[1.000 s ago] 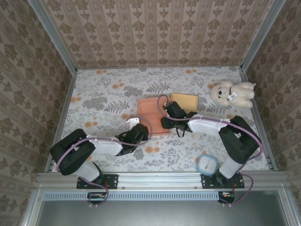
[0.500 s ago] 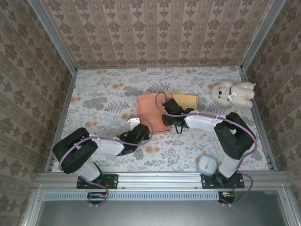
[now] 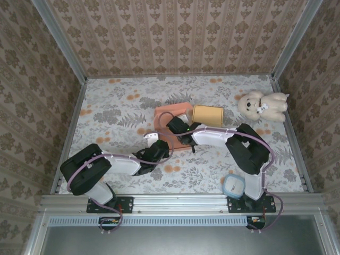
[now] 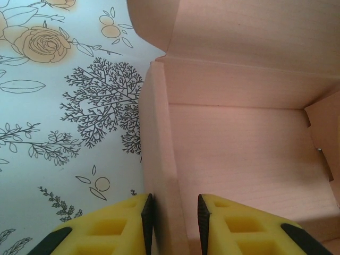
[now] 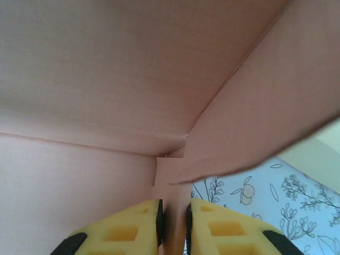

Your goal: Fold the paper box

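Note:
The pink paper box (image 3: 169, 113) lies open at mid-table, its walls partly raised. In the left wrist view its floor (image 4: 244, 138) and upright left wall (image 4: 159, 159) show. My left gripper (image 3: 158, 149) is at the box's left edge; its jaws (image 4: 174, 206) are open and straddle that wall, the left pad touching it and the right pad apart. My right gripper (image 3: 176, 126) reaches into the box from the right. Its jaws (image 5: 173, 211) are shut on a narrow pink flap (image 5: 172, 180) at an inner corner of the box (image 5: 106, 79).
A tan cardboard box (image 3: 207, 114) sits right beside the pink one. A white teddy bear (image 3: 262, 104) lies at the far right. A blue-rimmed round container (image 3: 234, 186) stands near the right arm's base. Patterned walls surround the floral table (image 3: 117, 101).
My right gripper has turned almost in place at the box, with the flap pinched. The left gripper edged slightly forward at the left wall.

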Controlling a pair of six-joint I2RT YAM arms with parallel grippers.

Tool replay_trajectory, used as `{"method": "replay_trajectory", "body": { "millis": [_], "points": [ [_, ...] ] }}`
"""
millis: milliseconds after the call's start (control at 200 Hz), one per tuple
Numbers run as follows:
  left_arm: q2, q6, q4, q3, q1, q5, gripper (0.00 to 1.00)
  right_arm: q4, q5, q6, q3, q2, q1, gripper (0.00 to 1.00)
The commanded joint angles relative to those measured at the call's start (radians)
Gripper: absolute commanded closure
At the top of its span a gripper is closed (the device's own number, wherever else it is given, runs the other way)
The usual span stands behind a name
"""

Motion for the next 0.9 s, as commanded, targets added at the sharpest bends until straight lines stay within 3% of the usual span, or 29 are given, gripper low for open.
{"method": "replay_trajectory", "body": {
  "millis": [0, 145, 290, 895],
  "points": [
    [0.019, -0.015, -0.024, 0.005, -0.015, 0.014, 0.7, -0.187, 0.027, -0.009, -0.001, 0.084, 0.009, 0.78],
    [0.017, -0.024, -0.022, -0.001, -0.016, 0.007, 0.7, -0.227, 0.06, -0.015, 0.024, 0.114, 0.014, 0.79],
    [0.014, -0.044, -0.014, -0.014, -0.018, -0.009, 0.7, -0.306, 0.183, -0.005, 0.069, 0.166, 0.029, 0.84],
    [0.036, -0.052, -0.016, 0.0, -0.021, -0.007, 0.7, -0.321, 0.255, 0.029, 0.095, 0.293, 0.062, 0.81]
  ]
}}
